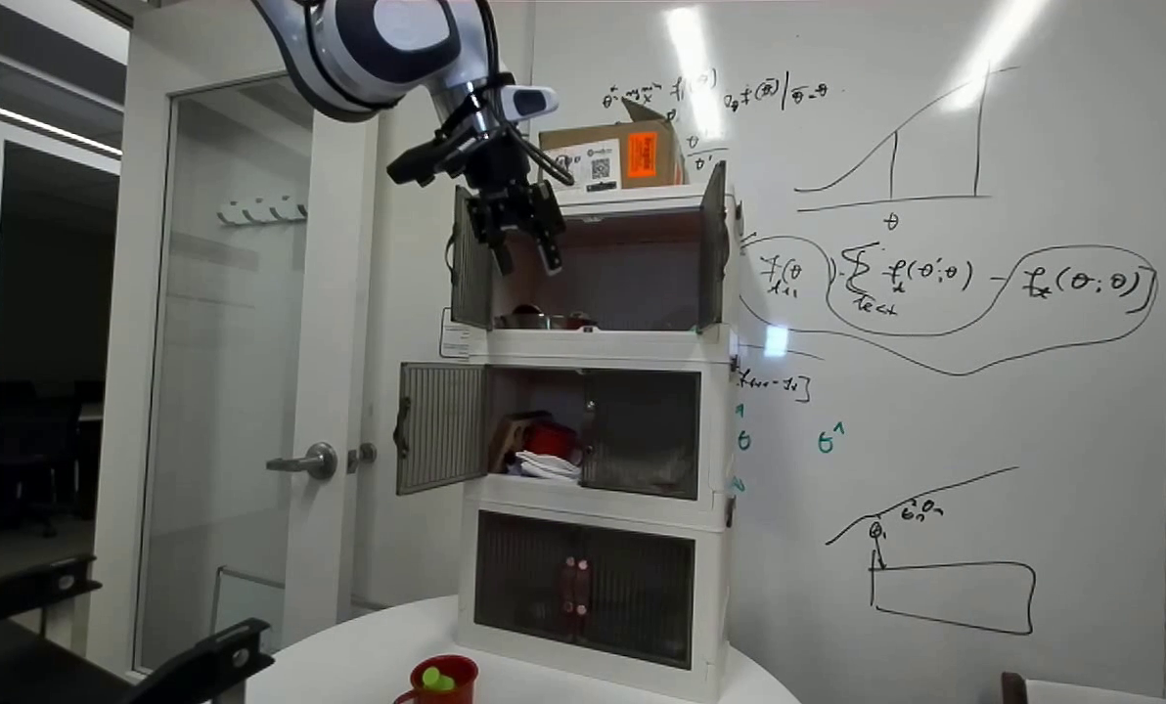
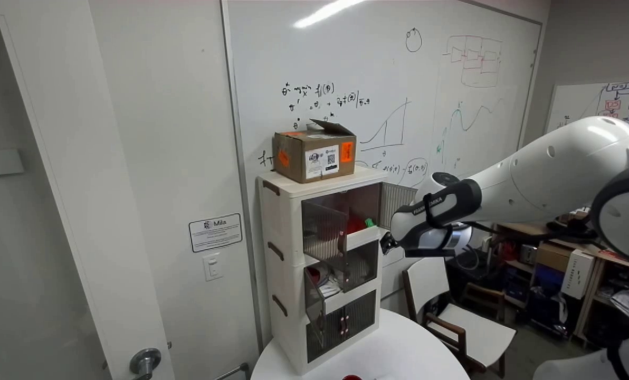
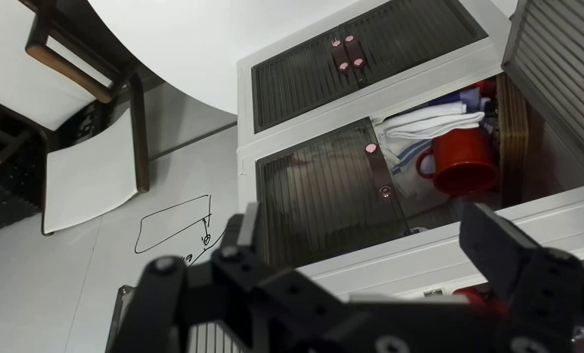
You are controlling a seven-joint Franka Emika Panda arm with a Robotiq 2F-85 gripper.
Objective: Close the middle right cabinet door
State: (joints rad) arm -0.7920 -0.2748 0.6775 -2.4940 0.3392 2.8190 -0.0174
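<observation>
A: Where's the middle right cabinet door?
B: In an exterior view, below and right of the gripper, jaws spread, holding nothing. Looks flush already.
A: Snags?
B: Maybe: in an exterior view, ribbed upper left door stands open, one row up.
A: Wrist view?
B: Same door: dark, ribbed, near-square, no clear long axis; brown strap handle, pink stud.

The white arm slopes down from the right edge of an exterior view to its strapped wrist. In an exterior view the dark fingers hang tips downward, parted from each other; in the wrist view they stand on opposite sides of a wide gap.
</observation>
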